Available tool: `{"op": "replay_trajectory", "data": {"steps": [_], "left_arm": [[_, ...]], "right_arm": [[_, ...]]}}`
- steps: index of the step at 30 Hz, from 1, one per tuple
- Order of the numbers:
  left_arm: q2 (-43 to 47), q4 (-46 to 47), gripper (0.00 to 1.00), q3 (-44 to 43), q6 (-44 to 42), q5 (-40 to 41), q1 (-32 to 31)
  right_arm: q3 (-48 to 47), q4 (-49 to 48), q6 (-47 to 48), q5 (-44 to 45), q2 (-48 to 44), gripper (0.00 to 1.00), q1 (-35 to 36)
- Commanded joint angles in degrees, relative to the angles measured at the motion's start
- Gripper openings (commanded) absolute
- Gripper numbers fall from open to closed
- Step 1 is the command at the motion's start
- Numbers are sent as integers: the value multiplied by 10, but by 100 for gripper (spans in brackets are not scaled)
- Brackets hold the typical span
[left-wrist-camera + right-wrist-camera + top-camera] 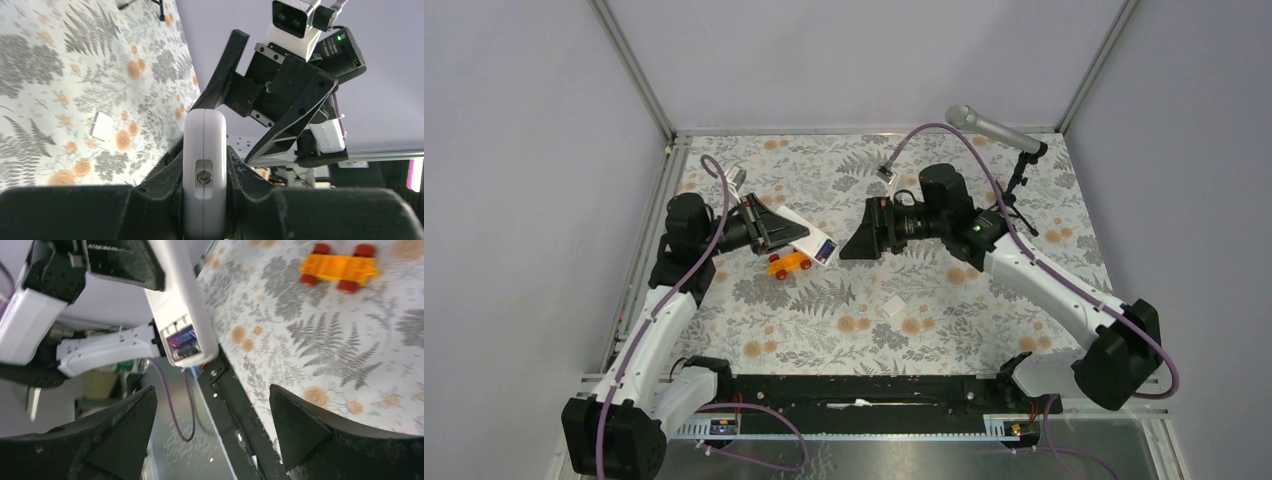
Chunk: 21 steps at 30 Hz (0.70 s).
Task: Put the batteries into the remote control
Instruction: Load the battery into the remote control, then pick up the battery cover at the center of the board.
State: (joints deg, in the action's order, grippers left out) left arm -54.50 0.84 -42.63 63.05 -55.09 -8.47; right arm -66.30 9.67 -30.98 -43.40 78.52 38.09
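Looking down from the top view: left gripper (772, 232), far left, is clamped on the remote (812, 241), held high above the table. Right gripper (854, 243) faces the remote's right end, jaws spread, close but apart. White square (894, 307) lies nearer, mid-table (944, 330).

Left wrist: remote edge-on, squeezed between both fingers (100, 210); right gripper beyond it.

Right wrist: jaws wide apart, nothing between them. Remote's end shows an open bay with a blue-purple battery (181, 337) seated inside. Something dark sits below it; cannot tell if it is the second battery. Car on the table, upper right.
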Motion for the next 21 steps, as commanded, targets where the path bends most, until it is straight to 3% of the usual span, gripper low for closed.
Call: {"op": "replay_trajectory", "data": {"steps": [1, 6, 10, 16, 21], "left_arm": [[34, -34, 0, -27, -118, 21, 21], [43, -162, 0, -74, -219, 89, 24], [57, -222, 0, -96, -247, 184, 24], [90, -230, 0, -86, -244, 244, 24], [94, -221, 0, -66, -234, 237, 24]], "right_arm": [[42, -49, -29, 145, -68, 88, -19], [66, 27, 46, 269, -72, 81, -21], [79, 101, 97, 351, -48, 78, -21], [116, 179, 134, 393, -33, 86, -10], [105, 247, 231, 424, 49, 89, 81]]}}
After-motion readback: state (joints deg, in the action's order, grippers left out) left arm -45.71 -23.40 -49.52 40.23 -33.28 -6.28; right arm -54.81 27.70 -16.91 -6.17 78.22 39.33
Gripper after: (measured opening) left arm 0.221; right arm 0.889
